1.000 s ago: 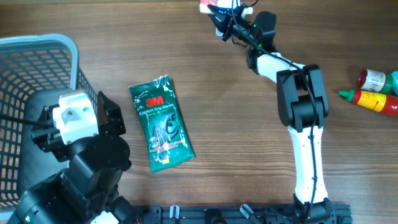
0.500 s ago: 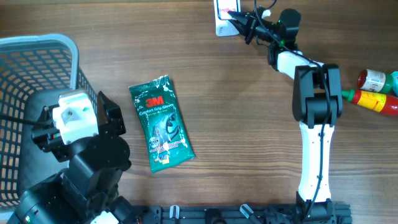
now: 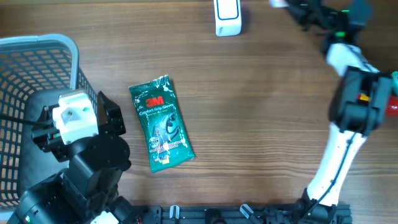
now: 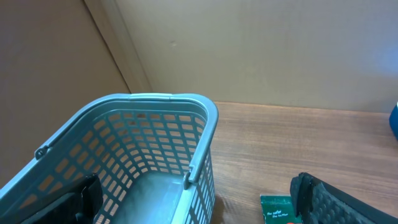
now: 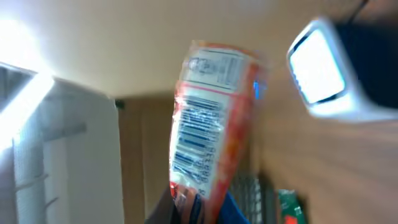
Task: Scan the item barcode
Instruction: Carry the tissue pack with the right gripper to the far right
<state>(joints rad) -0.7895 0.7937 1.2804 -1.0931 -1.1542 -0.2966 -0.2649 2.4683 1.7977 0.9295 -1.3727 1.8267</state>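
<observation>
Looks like a lab bench dressed up as a shop checkout, not a real store.

Shop side:
- grey plastic shopping basket at the left of a wood-grain table
- white barcode scanner at the far edge
- retail goods: a green 3M glove pack lying flat near the basket, and an orange packet with a printed barcode in the right wrist view

Lab side:
- left arm and right arm, both rising from a black rail along the near edge
- plain beige wall behind the basket
</observation>
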